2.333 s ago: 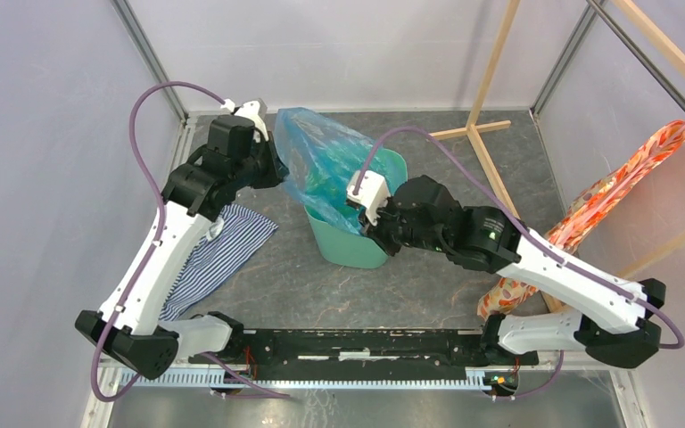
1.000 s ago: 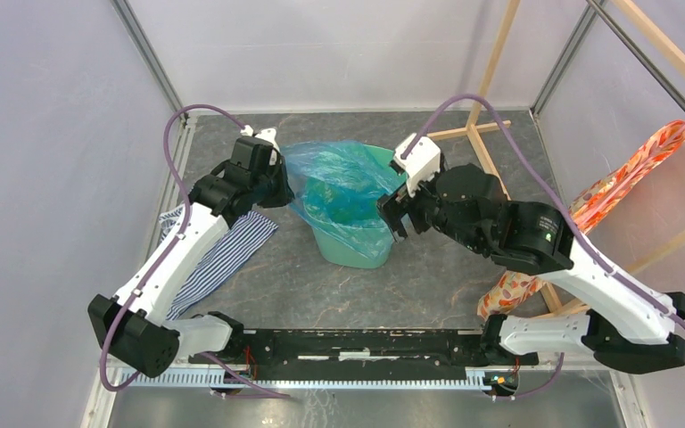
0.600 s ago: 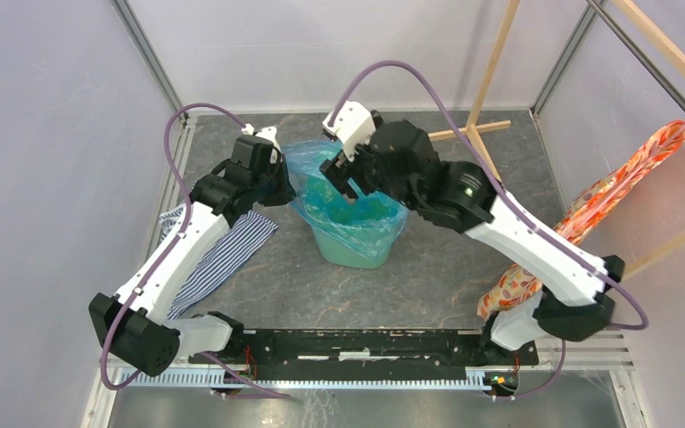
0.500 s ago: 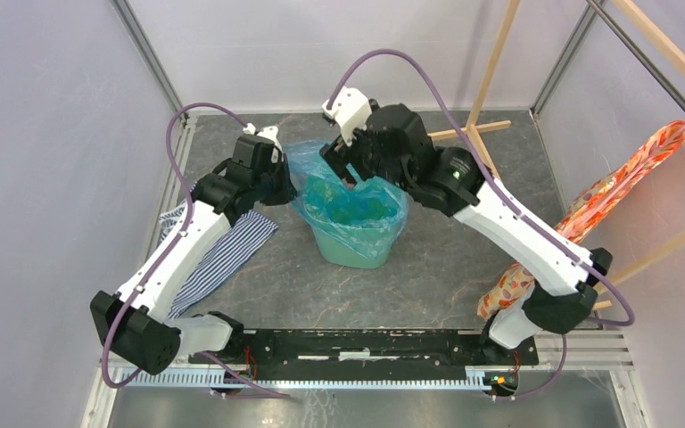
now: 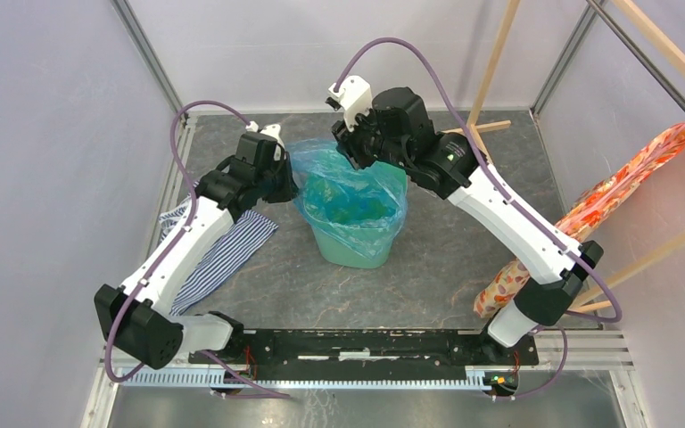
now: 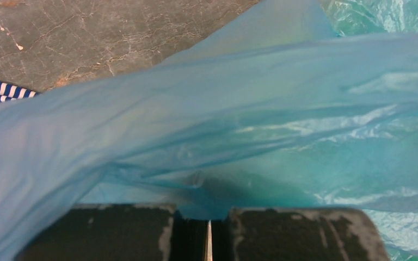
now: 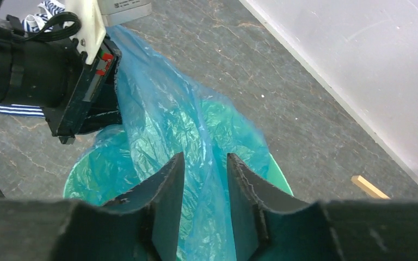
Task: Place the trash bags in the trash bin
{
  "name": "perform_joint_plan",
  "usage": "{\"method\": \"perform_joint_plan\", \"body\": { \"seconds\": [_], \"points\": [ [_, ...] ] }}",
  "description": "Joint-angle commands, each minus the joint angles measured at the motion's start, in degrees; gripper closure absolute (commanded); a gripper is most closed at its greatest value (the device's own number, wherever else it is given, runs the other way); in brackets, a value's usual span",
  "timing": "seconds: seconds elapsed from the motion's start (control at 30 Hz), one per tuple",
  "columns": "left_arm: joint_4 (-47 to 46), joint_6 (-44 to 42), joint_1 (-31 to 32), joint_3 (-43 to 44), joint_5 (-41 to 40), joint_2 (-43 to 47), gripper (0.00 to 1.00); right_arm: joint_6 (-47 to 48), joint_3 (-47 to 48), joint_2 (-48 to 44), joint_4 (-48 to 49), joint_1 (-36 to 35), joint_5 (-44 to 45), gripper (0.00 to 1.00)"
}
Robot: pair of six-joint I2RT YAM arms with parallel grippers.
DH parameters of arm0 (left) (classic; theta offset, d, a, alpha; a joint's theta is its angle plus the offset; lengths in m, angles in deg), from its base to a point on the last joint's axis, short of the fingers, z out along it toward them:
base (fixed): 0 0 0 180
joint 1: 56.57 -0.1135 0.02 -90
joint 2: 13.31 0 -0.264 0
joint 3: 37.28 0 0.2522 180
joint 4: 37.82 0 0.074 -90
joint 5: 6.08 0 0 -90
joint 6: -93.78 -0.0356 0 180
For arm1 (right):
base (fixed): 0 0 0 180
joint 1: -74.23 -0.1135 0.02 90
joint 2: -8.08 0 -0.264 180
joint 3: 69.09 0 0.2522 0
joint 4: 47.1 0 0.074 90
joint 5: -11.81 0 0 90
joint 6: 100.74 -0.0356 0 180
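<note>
The light-blue trash bag [image 5: 350, 189] lies inside the mint-green trash bin [image 5: 350, 250], with its edges draped over the mouth. My left gripper [image 5: 291, 184] is shut on the bag's left edge beside the bin's left rim; in the left wrist view the film [image 6: 250, 109] runs pinched out of the closed gripper [image 6: 208, 231]. My right gripper [image 5: 354, 153] hovers over the far rim. In the right wrist view its fingers [image 7: 166, 187] stand apart with a raised fold of the bag [image 7: 163, 125] between them, above the bin [image 7: 279, 175].
A blue-white striped cloth [image 5: 218, 259] lies on the floor left of the bin, under my left arm. Orange floral fabric [image 5: 589, 214] hangs on a wooden frame [image 5: 482, 116] at the right. Cage walls close in the back and sides.
My right gripper has swung from the bin's near right side, over the mouth, to the far rim. The bag now spreads lower over the bin. My left gripper keeps its hold.
</note>
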Motion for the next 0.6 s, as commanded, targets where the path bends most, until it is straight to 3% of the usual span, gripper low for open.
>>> {"method": "perform_joint_plan", "body": {
  "seconds": [0.0, 0.13, 0.2, 0.3, 0.57],
  "points": [
    [-3.1, -3.4, -0.2, 2.3, 0.7, -0.7, 0.98, -1.4, 0.5, 1.9, 2.2, 1.8, -0.4, 0.65],
    [-3.5, -3.3, -0.2, 2.2, 0.7, -0.9, 0.98, -1.6, 1.0, 3.2, 1.8, 3.2, 0.1, 0.73],
    [-3.5, -3.3, -0.2, 2.3, 0.7, -1.1, 0.98, -1.8, 1.1, 3.3, 2.0, 3.3, -0.2, 0.60],
    [-3.5, -3.3, -0.2, 2.3, 0.7, -1.3, 0.98, -2.1, 0.6, 2.8, 2.5, 3.4, -1.0, 0.50],
    [-3.6, -3.2, -0.2, 2.1, 0.7, -1.6, 0.98, -2.4, -0.1, 3.4, 2.4, 3.5, -3.7, 0.45]
  ]
}}
